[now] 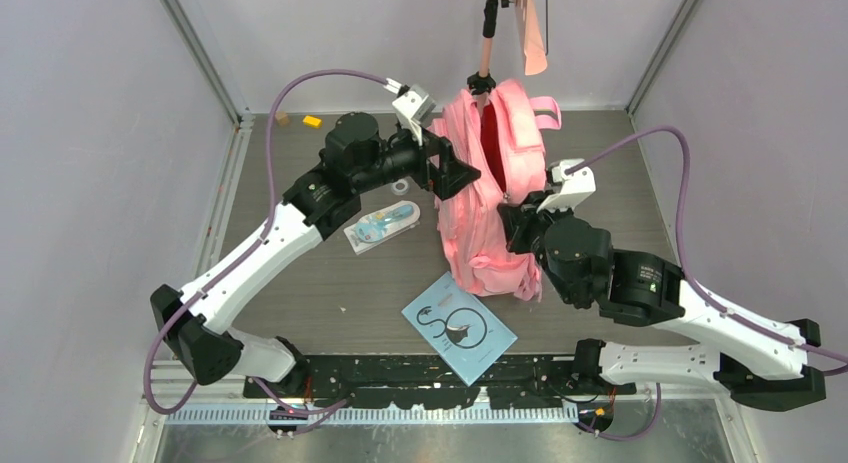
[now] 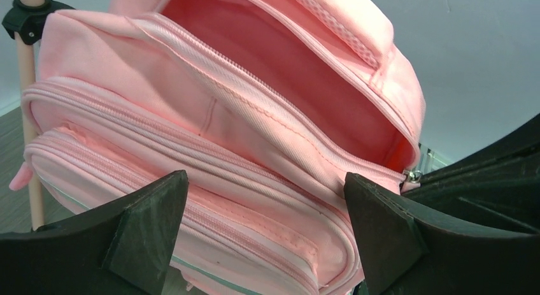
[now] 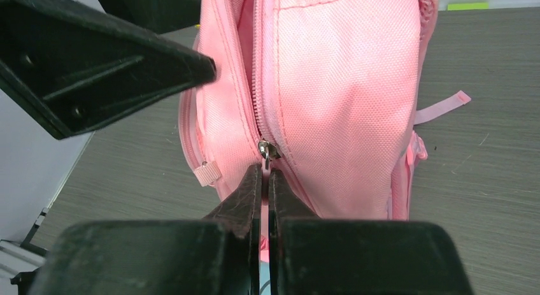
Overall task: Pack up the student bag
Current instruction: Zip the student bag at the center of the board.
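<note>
A bright pink student bag (image 1: pixel 490 198) is standing mid-worktop (image 1: pixel 300 293), its main compartment gaping open at the top, as the left claw (image 2: pixel 264 234) is hovering wide open and empty at its front pockets; the right claw (image 3: pixel 264 199) is pinching the zip pull (image 3: pixel 267 150) on the bag's side, while a blue booklet (image 1: pixel 458 328) and a packaged item (image 1: pixel 383 225) are lying nearby
</note>
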`<state>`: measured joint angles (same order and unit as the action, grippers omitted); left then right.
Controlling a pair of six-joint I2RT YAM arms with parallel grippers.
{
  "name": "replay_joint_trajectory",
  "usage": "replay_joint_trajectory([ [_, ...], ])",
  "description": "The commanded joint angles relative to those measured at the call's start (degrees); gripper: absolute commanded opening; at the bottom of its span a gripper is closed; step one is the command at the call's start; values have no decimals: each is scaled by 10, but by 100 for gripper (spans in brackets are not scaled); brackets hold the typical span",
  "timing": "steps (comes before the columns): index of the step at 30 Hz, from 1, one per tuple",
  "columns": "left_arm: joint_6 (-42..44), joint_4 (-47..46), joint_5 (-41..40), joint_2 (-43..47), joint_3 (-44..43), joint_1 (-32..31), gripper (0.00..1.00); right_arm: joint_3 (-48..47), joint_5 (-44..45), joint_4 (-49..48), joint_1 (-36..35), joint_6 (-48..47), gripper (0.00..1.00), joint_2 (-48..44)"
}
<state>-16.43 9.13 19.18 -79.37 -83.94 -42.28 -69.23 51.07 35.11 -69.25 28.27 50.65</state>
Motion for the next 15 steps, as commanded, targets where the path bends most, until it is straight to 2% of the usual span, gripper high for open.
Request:
replay_joint_trajectory([
  [1, 37, 6, 64, 24, 33, -3, 97, -66, 25, -84, 3, -27, 0, -1],
  [15, 7, -69, 114, -5, 87, -11, 82, -167, 41, -103, 23, -77, 0, 81],
])
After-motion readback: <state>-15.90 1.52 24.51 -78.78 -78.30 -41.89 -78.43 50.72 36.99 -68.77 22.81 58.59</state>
